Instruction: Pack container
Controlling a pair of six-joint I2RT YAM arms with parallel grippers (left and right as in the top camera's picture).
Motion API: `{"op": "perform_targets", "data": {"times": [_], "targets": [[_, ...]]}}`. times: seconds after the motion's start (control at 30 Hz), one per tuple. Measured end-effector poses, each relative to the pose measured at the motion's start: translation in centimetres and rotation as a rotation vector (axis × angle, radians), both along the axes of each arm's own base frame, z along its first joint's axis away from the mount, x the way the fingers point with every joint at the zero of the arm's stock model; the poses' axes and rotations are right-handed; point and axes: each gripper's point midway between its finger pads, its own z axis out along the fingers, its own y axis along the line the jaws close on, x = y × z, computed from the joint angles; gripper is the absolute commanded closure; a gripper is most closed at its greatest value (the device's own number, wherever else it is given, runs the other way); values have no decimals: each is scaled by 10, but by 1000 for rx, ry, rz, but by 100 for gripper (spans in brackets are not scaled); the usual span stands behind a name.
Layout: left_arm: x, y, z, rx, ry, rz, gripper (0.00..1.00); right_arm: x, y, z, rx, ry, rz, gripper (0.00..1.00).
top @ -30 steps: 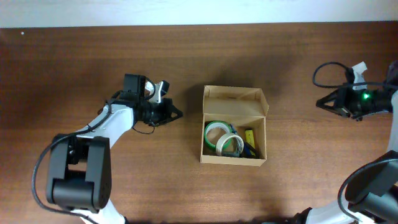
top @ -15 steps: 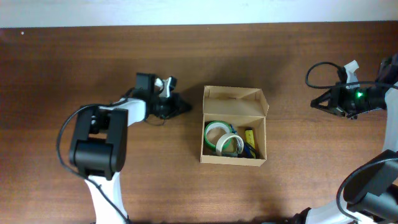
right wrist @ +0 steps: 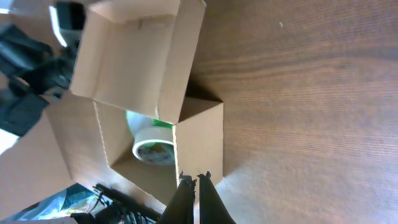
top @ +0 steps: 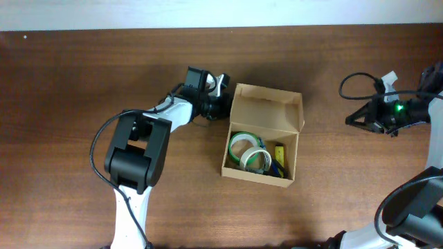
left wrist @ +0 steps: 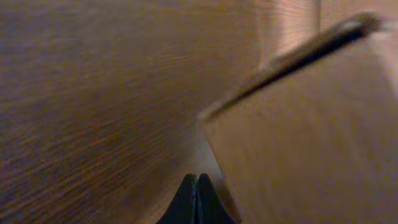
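Observation:
The container [top: 239,167] is a tan cardboard box at the table's middle, turned slightly. Its flap lid [top: 268,109] stands open at the back. Inside lie two tape rolls [top: 242,146] [top: 258,160] and a yellow and blue item [top: 277,156]. My left gripper [top: 223,105] is shut and empty, with its tips against the box's back left corner. In the left wrist view its tips [left wrist: 197,182] sit at the foot of the box wall [left wrist: 311,143]. My right gripper [top: 353,119] is shut and empty, well to the right of the box. Its wrist view shows the tips [right wrist: 196,180], the box [right wrist: 199,137] and a roll [right wrist: 154,150].
A black cable [top: 356,81] loops above the right arm near the table's right edge. The table's far edge [top: 221,29] meets a pale wall. Bare wood surrounds the box.
My left gripper has moved right up to the box's back left corner. The box has shifted slightly right and turned a little. The right arm has barely moved.

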Motion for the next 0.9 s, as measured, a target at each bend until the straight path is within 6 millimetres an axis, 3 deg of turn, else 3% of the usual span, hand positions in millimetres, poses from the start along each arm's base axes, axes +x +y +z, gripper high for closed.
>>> {"op": "perform_targets", "data": {"times": [0.23, 0.47, 0.63, 0.9], "targets": [[8, -8, 31, -102, -27, -53, 98, -8, -3, -4, -29, 45, 5, 96], [10, -19, 92, -303, -105, -200, 98, -10, -4, -6, -41, 56, 7, 96], [-7, -24, 126, -438, -107, -338, 98, -13, -4, -6, -38, 67, 7, 96], [-37, -27, 140, -542, -3, -455, 98, -18, -1, -5, -26, 91, 8, 96]]}}
